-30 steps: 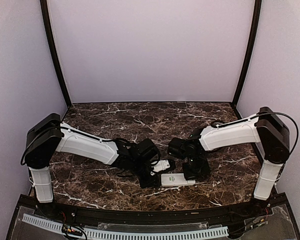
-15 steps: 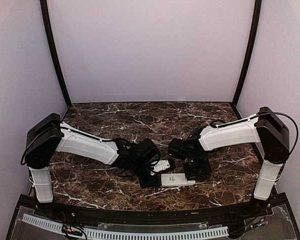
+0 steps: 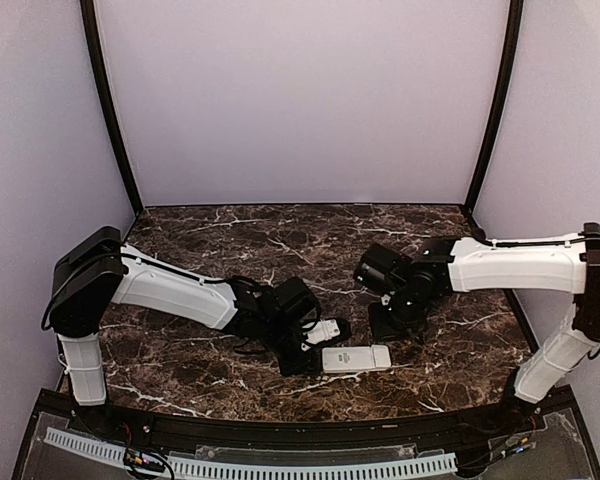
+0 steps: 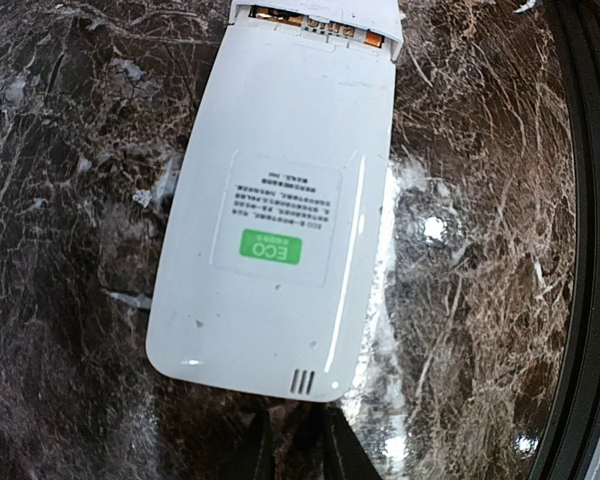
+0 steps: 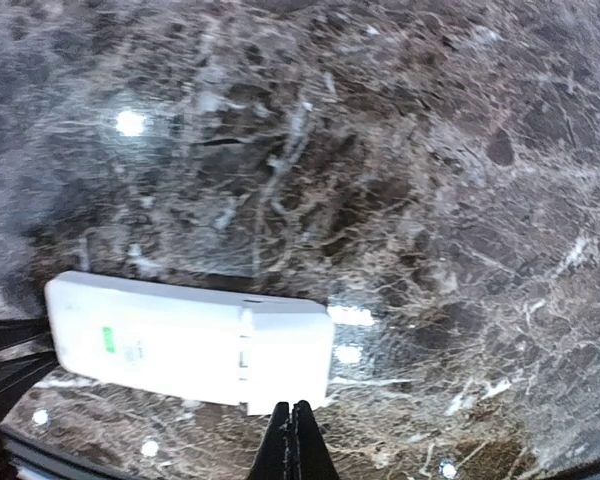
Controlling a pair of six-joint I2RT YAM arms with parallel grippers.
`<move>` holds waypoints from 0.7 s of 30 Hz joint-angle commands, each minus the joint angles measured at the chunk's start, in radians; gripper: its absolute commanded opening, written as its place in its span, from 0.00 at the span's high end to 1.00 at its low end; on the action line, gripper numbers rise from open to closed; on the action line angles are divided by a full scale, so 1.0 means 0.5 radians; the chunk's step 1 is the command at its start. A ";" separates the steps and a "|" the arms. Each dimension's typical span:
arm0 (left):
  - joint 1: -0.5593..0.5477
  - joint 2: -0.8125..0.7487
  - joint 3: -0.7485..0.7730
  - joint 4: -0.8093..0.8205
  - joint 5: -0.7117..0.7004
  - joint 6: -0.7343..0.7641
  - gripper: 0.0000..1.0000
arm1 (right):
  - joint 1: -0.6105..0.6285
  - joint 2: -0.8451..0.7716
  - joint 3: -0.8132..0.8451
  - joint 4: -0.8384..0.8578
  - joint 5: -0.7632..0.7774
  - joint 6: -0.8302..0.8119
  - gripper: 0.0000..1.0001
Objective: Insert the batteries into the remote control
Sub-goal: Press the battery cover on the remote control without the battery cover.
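On the marble table [image 3: 210,240], the left arm [image 3: 170,288] reaches to the near centre, where the remote control [image 3: 356,358] lies back-up. The left gripper [image 4: 298,450] sits at the remote's left end, fingers slightly apart; whether it clamps the remote cannot be told. The right gripper [image 5: 290,430], pressed together and empty, stands just far-right. No batteries show; steadying the remote first looks wise.

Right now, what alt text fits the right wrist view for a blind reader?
A white remote control lies back-up on a dark marble table, a green label near one end. The shut right gripper shows at the bottom.
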 commanded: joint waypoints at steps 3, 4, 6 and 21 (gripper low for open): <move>0.000 0.019 0.024 -0.077 0.037 0.020 0.82 | -0.032 0.024 -0.124 0.294 -0.247 -0.065 1.00; 0.000 0.019 0.024 -0.077 0.038 0.020 0.82 | -0.030 0.049 -0.125 0.290 -0.265 -0.068 1.00; -0.001 0.019 0.024 -0.078 0.036 0.020 0.82 | -0.025 0.083 -0.135 0.303 -0.289 -0.068 1.00; 0.001 0.022 0.024 -0.078 0.036 0.023 0.82 | -0.030 0.142 -0.206 0.346 -0.320 -0.035 1.00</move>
